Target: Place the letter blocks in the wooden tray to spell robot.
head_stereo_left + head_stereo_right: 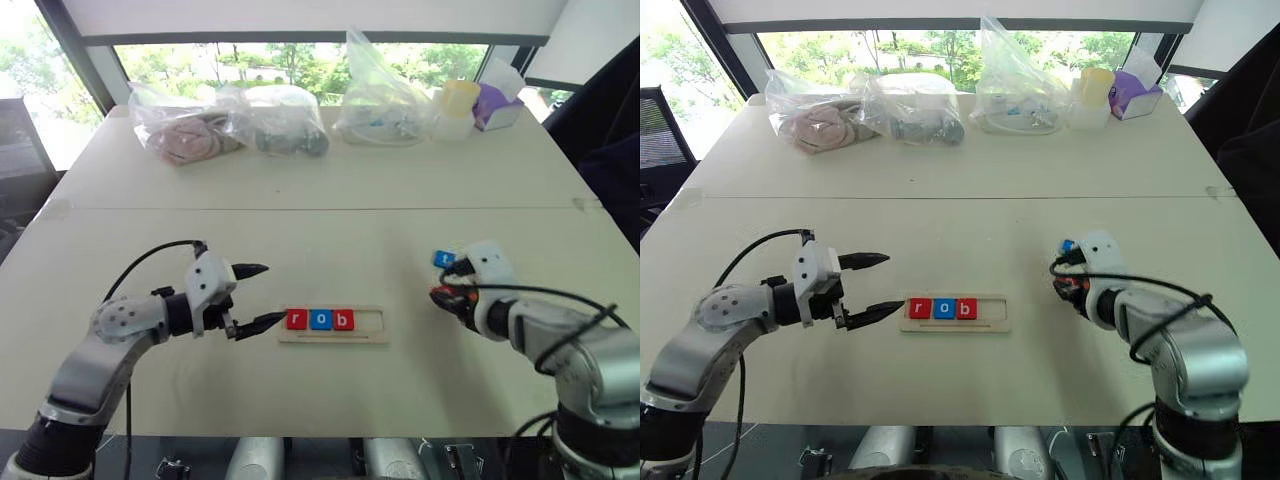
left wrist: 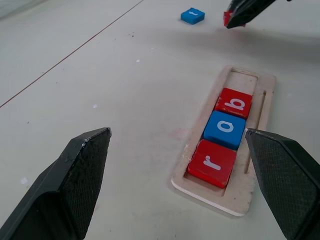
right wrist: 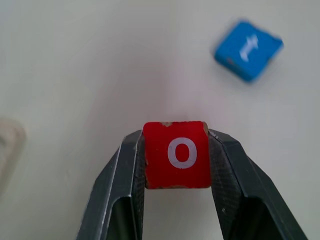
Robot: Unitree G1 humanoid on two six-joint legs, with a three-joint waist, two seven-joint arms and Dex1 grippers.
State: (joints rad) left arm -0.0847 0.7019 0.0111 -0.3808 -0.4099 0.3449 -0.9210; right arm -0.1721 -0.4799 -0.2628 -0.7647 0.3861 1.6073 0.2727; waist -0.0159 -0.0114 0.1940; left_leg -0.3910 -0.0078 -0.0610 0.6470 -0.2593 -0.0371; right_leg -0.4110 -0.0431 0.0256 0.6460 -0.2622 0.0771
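Wooden tray [image 1: 334,337], bench [image 1: 330,240] centre: holds red "r" [image 2: 211,162], blue "o" [image 2: 225,129], red "b" [image 2: 235,102]; right slots empty. Right pincer [image 3: 176,160]: pinching red "o" block [image 3: 177,154]. Blue "t" block [image 3: 248,49]: loose, just beyond. Left pincer [image 1: 255,296]: spread, left of tray.
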